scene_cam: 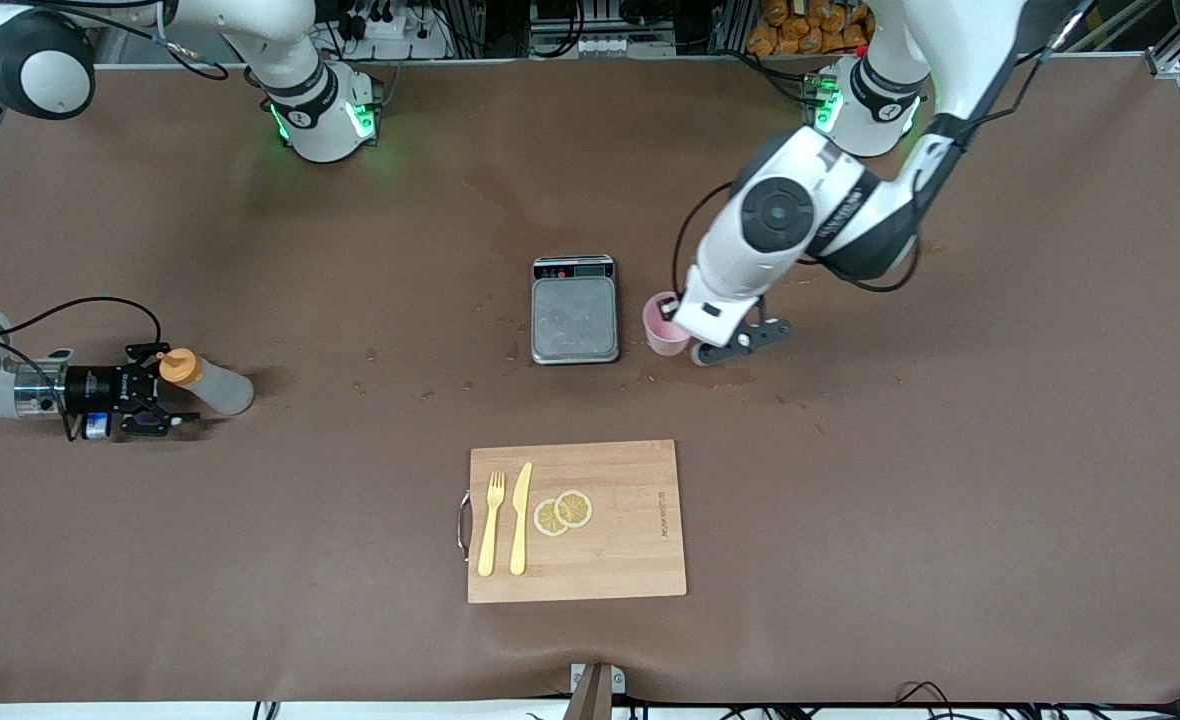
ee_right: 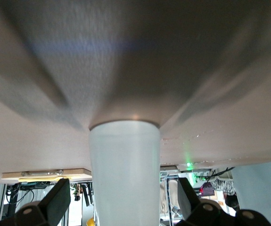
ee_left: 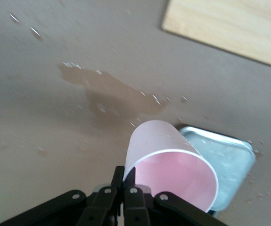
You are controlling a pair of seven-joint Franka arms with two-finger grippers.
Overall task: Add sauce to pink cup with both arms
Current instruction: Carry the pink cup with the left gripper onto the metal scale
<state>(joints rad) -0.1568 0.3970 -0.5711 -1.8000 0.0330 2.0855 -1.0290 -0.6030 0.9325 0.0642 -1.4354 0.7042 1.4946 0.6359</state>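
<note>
Left tool [ee_left: 122,187] pinches pink cup [ee_left: 170,165]; right tool [scene_cam: 155,393] brackets sauce [scene_cam: 205,381]

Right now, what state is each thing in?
translucent whitish squeeze bottle with orange cap: standing upright, capped, between the right gripper's fingers
right gripper: open around the bottle
pale-pink plastic cup: tilted, rim pinched
left gripper: shut on the cup's rim
steel scale plate: bare
wooden cutting board: holds fork, knife, lemon slices

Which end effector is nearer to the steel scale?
Left. The left end effector grips the pink cup beside the scale; the right end effector is at the sauce bottle, toward the right arm's table end.
</note>
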